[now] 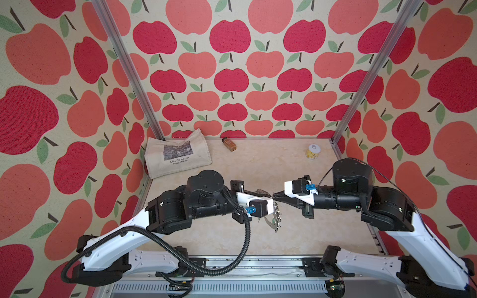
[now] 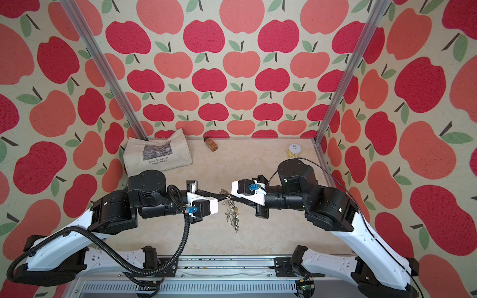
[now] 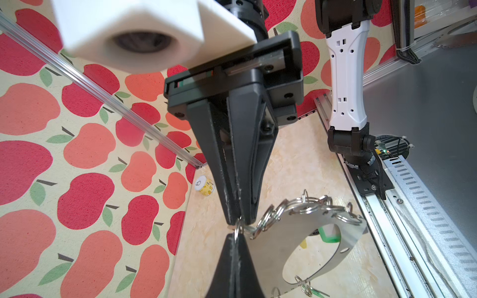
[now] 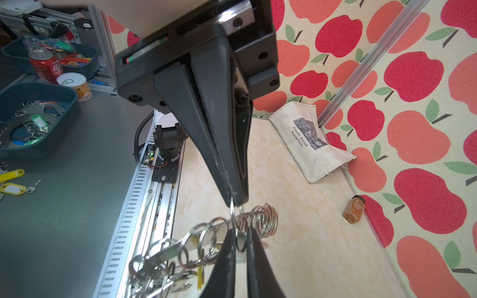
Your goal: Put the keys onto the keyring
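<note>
Beige tabletop [image 1: 258, 167]; keyring [image 3: 268, 255] hole shows only from left wrist.

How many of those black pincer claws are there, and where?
2. The left gripper reaches in from the left, the right gripper from the right; they meet tip to tip mid-table, the left shut on a split ring of the keyring, the right still closing on one. None seems hidden.

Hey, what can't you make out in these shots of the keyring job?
- Both top views: keyring too small to tell what hangs on its rings.
- Left wrist view: keyring's lower end cut off by the frame edge; a tag shows only partly through its hole.
- Right wrist view: the right claw covers part of the keyring.
</note>
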`<action>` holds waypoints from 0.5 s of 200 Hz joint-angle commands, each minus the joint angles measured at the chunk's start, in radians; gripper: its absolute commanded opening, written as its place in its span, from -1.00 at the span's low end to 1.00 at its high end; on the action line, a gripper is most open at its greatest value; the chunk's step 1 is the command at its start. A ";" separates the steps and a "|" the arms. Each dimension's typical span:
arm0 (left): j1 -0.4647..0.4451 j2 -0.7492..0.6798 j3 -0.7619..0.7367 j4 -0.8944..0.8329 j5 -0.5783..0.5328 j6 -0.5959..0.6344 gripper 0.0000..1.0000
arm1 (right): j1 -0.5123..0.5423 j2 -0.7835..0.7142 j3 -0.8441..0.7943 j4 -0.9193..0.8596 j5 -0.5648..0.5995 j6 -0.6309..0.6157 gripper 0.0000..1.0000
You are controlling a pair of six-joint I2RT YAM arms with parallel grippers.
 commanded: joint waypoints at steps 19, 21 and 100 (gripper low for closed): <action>-0.011 -0.026 -0.001 0.084 0.009 -0.009 -1.00 | 0.011 0.005 0.007 -0.027 0.018 -0.002 -0.95; -0.013 -0.028 -0.003 0.086 0.009 -0.008 -1.00 | 0.013 0.004 0.009 -0.028 0.021 -0.001 -0.95; -0.014 -0.068 -0.053 0.185 0.004 0.002 -1.00 | 0.024 0.010 0.067 -0.099 0.025 0.021 -1.00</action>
